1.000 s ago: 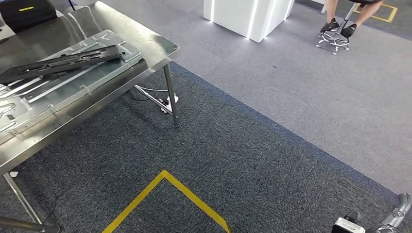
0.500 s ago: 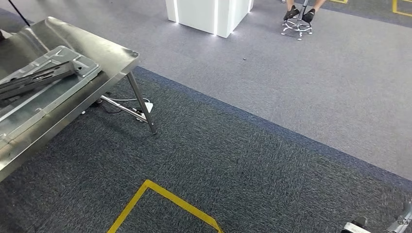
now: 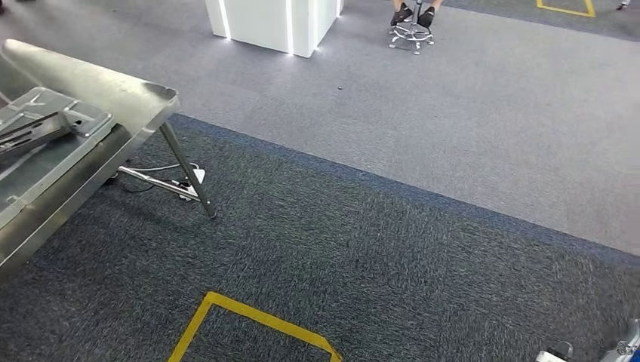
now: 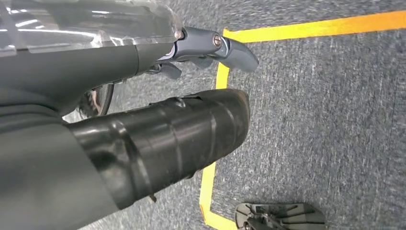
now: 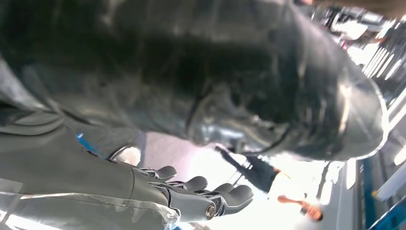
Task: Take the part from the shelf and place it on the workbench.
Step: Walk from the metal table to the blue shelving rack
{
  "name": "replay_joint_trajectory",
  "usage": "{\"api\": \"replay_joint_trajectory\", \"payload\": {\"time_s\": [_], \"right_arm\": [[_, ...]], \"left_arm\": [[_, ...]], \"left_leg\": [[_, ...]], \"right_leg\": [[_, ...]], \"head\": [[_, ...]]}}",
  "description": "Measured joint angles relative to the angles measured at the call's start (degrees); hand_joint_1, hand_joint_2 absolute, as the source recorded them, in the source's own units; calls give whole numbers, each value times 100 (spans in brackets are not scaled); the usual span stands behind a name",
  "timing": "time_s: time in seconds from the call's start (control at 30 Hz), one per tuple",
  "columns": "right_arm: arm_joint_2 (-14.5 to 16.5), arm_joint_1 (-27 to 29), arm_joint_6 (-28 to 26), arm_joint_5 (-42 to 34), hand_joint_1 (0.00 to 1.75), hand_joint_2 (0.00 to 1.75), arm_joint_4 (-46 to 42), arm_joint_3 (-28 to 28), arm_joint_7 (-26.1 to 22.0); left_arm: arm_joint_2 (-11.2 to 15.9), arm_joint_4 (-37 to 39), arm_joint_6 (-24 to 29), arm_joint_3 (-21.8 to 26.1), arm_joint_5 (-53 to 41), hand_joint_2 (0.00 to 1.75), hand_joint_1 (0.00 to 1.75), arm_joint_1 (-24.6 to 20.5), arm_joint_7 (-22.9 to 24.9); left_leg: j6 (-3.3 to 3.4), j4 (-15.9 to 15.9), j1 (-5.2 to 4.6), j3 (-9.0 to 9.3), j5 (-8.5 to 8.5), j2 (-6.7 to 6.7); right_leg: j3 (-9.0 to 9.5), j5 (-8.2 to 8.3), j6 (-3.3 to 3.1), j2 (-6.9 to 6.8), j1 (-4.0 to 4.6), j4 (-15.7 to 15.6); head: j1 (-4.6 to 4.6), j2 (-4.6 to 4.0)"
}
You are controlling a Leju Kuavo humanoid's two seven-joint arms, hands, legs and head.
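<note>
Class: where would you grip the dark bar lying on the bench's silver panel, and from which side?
Probably pinch the dark bar across its narrow width, from above: it lies flat on the silver panel, leaving only its long edges free. Its far end is out of frame.

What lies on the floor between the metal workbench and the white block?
In the head view, bare carpet: a dark strip beside the workbench, then lighter grey carpet up to the white block.

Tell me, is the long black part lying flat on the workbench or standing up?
Lying flat. The black part rests lengthwise on the metal tray on the workbench; its far end is cut off by the picture edge.
</note>
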Motion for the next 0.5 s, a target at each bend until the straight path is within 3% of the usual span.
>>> {"api": "replay_joint_trajectory", "payload": {"time_s": [0.03, 0.07, 0.13, 0.2, 0.23, 0.3, 0.33, 0.4, 0.43, 0.5], "right_arm": [[3, 5, 1, -8, 0, 0, 1, -1, -2], [5, 9, 1, -11, 0, 0, 1, -1, -3], [5, 9, 2, -16, 0, 0, 1, -2, -4], [8, 5, 11, -25, 0, 0, 2, -2, -11], [11, 3, 19, -30, 0, 0, 1, -2, -17], [19, 7, 24, -39, 0, 0, -2, -6, -26], [25, 16, 15, -45, 0, 0, -3, -9, -27], [34, 22, -9, -66, 0, 0, -10, -16, -26], [42, 23, -15, -77, 0, 0, -13, -17, -26], [55, 23, -19, -96, 0, 0, -14, -19, -25]], "left_arm": [[1, 0, -5, 10, 1, 0, 0, 5, 0], [1, 0, -9, 15, 1, 0, 0, 3, 1], [0, 0, -15, 20, 0, 0, 0, -5, 0], [-1, 0, -17, 20, 0, 0, 0, -11, -2], [-1, 0, -18, 21, 1, 0, 0, -15, -3], [-2, 0, -26, 23, 6, 0, 0, -26, -4], [-2, 0, -31, 24, 9, 0, 0, -33, -4], [-3, 0, -35, 25, 15, 0, 0, -34, -6], [-3, 0, -35, 26, 17, 0, 0, -26, -7], [-4, 0, -35, 28, 21, 0, 0, -2, -8]], "left_leg": [[-1, 2, -5, 4, -12, 88], [-10, 3, -7, 15, -25, 165], [-43, 4, -6, 59, -59, 300], [-103, 1, -22, 109, -97, 401], [-138, -2, -26, 130, -113, 443], [-205, -16, -22, 169, -134, 538], [-235, 9, -10, 184, -166, 518], [-277, 298, 11, 85, -378, 287], [-286, 620, 23, -56, -557, 115], [-296, 1359, 24, -420, -876, -46]], "right_leg": [[-84, -18, 16, -27, -15, 167], [-27, 93, 22, -48, -23, 59], [376, 463, 6, -188, -22, -703], [706, 665, -73, -403, 18, -1318], [753, 671, -120, -454, 44, -1422], [753, 679, -197, -374, 74, -1438], [764, 693, -231, -312, 66, -1467], [794, 728, -306, -191, 37, -1524], [794, 735, -334, -134, 33, -1534], [789, 736, -366, 6, 44, -1531]], "head": [[1, 0], [1, 0], [2, 0], [2, 0], [3, 0], [5, 0], [6, 0], [2, 0], [-1, 0], [-4, 0]]}}
